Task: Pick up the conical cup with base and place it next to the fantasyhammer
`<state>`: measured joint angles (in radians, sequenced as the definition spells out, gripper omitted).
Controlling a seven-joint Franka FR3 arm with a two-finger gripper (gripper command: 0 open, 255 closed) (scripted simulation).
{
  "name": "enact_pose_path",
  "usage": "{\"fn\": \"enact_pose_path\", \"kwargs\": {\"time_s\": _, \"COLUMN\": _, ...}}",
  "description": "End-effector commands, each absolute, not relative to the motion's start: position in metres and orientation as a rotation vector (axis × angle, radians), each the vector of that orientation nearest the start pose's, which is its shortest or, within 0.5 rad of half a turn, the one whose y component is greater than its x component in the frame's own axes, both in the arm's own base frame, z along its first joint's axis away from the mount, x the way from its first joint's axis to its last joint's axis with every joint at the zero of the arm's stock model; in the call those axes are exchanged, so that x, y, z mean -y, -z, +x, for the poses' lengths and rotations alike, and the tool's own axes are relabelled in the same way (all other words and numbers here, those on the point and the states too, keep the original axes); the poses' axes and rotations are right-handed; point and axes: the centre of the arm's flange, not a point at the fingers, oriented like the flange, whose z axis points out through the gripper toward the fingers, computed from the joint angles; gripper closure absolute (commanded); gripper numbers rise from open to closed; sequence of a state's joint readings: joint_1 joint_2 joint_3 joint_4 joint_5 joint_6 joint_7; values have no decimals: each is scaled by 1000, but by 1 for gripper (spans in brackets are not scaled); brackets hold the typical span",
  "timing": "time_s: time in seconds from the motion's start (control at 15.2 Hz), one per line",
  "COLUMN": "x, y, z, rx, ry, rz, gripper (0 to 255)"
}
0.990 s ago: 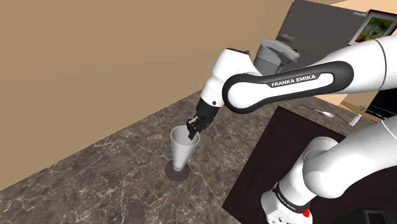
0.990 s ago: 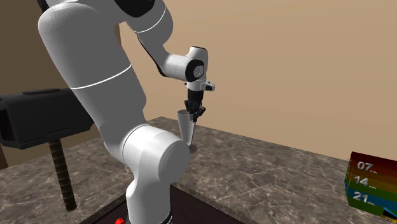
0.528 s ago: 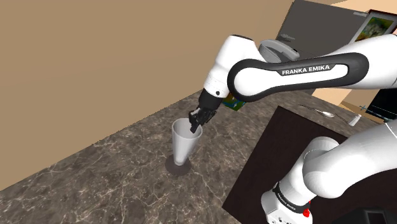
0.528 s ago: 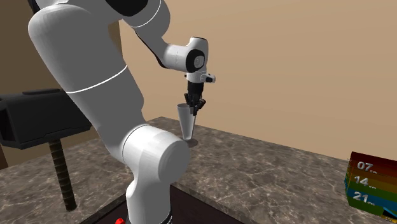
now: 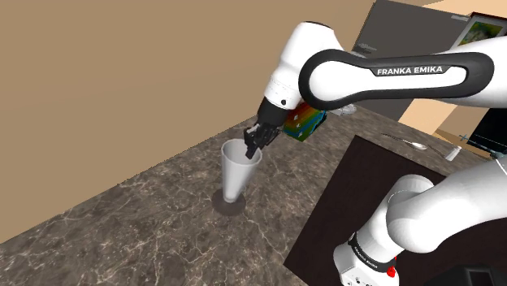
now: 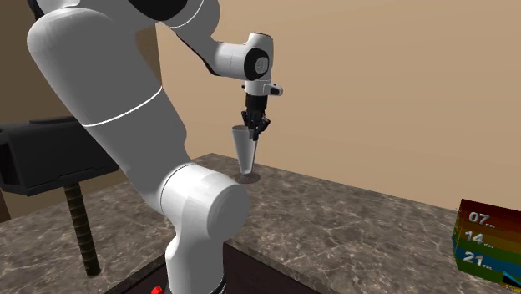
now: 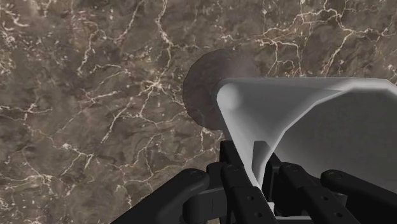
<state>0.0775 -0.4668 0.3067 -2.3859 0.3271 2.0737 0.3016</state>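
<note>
The claw [image 7: 253, 164], nearly closed, pinches the rim of the cup [image 7: 305, 114]

One pale conical cup [image 5: 236, 175] shows a little left of the shoulder view's middle. One big dark hammer [image 6: 58, 163] stands head-up at the left edge of the second exterior view. One box [image 6: 488, 242] striped in rainbow colours, with three numbers printed on it, sits in that view's lower right corner. One white arm [image 5: 390, 77] carries one black tool [image 5: 253, 146] with two fingers [image 7: 236, 167]. One dark marbled surface [image 5: 146, 219] runs under the cup. One framed picture [image 5: 483, 32] hangs in the shoulder view's upper right corner.
</note>
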Motion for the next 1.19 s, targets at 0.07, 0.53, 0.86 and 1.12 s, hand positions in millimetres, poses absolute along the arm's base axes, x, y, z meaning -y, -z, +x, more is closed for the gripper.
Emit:
{"fn": "enact_pose_path", "kwargs": {"time_s": 0.07, "x": -185, "y": -513, "z": 389, "rx": -113, "ry": 124, "rz": -2938, "gripper": 255}}
{"fn": "enact_pose_path", "kwargs": {"time_s": 0.53, "x": -185, "y": -550, "z": 389, "rx": -113, "ry": 124, "rz": -2938, "gripper": 255}}
{"fn": "enact_pose_path", "kwargs": {"time_s": 0.86, "x": -185, "y": -577, "z": 389, "rx": -113, "ry": 124, "rz": -2938, "gripper": 255}}
{"fn": "enact_pose_path", "kwargs": {"time_s": 1.12, "x": -185, "y": -598, "z": 389, "rx": -113, "ry": 124, "rz": -2938, "gripper": 255}}
